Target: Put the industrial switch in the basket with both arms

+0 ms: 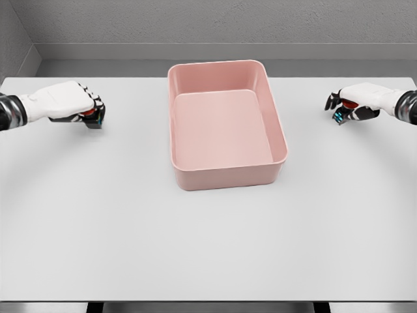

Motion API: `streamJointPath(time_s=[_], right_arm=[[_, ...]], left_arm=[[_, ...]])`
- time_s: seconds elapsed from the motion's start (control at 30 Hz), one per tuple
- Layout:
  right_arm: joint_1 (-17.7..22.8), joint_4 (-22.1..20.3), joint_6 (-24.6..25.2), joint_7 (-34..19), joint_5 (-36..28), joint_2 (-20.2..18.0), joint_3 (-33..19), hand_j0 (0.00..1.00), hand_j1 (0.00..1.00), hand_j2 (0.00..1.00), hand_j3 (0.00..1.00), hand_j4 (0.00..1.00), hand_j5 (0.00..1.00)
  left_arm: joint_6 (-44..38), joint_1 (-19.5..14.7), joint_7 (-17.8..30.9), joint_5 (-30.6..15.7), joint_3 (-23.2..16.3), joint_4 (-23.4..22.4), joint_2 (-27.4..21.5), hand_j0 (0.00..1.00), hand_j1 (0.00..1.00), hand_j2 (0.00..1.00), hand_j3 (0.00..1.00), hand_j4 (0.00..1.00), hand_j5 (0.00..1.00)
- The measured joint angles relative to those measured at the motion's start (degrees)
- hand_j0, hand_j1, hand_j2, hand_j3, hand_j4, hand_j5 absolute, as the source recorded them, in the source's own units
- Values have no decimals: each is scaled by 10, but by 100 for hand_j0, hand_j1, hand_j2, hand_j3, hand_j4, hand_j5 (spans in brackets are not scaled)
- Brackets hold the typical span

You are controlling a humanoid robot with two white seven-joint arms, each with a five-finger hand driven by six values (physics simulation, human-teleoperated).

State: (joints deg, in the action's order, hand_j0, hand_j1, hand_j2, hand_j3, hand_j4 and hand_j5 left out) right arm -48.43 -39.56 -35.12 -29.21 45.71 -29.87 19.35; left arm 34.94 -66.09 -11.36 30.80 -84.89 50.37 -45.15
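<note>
A pink rectangular basket (277, 124) stands on the white table, at the middle toward the back, with nothing inside it. My left hand (90, 109) is at the far left of the table, its fingers curled around a small dark industrial switch (93, 119) with a red button. At the far right, my right hand (341, 107) is curled around a second dark switch (355, 108) that has a red top and a cyan spot. Both switches are mostly hidden by the fingers. Each hand is well apart from the basket, level with its back half.
The white table (208, 241) spreads wide in front of the basket. A grey wall runs behind its far edge. The table's front edge shows at the bottom of the view.
</note>
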Motion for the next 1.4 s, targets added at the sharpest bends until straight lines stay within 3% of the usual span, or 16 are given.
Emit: streamJointPath(time_s=[0.4,0.57,0.83,1.1,1.4], right_arm=[[-25,-8,0,-8,-6,-1,-8,42,42,42,42,42,42],[-25,-31,-1,-8,-6,-6,-8,43,43,43,43,43,43],[-21,-142,-1,2,-45,-44,21,43,43,43,43,43,43],[-17,-271,-1,4,-114,-51,71,43,43,43,43,43,43],[-3,-359,-1,18,-140,-52,95,43,43,43,43,43,43]], left_arm=[[0,-34,-7,-10,6,9,10,40,40,40,40,40,40],[0,-47,-15,-17,14,13,21,40,40,40,40,40,40],[0,-51,-26,-28,18,20,47,40,40,40,40,40,40],[0,-58,-27,-42,35,28,84,40,40,40,40,40,40],[0,-60,-27,-49,40,30,123,40,40,40,40,40,40]])
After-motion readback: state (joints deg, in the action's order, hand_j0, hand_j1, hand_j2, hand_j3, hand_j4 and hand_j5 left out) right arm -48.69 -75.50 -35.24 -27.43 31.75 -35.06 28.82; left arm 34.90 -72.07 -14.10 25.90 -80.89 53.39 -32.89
